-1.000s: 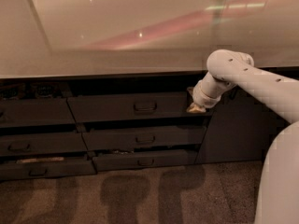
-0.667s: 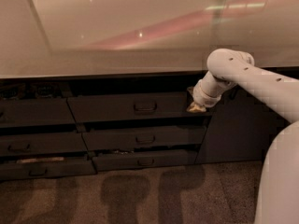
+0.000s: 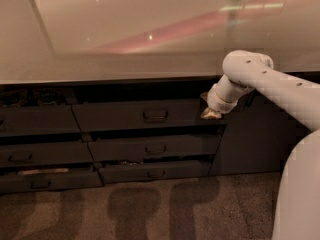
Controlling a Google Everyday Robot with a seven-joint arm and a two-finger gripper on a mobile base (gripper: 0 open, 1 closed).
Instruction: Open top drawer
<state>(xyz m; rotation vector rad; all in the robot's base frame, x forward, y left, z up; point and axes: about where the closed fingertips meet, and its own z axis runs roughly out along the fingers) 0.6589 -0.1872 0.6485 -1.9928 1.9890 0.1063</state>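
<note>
Top drawer [image 3: 115, 116] sits in the middle column directly under the table [image 3: 125, 39] edge, roughly centre frame, with its loop handle [image 3: 155, 115] at mid-front

Camera view: hand [image 3: 211, 114] is at the drawer's 3 o'clock end, by the front's upper right corner and well apart from the loop handle. It looks touching or just beside the edge, can't tell which. The hand is shut, but I can't tell whether it's gripping anything. Arm [image 3: 270, 79] reaches in from 3 o'clock

Progress, my read: the front looks about flush with the lower fronts [image 3: 125, 149] at its 6 o'clock, and no tray shows behind it, so it's barely open if at all. Done: hand is at the drawer. Left: get purchase on the edge or loop handle, then the whole pull toward the camera
</note>
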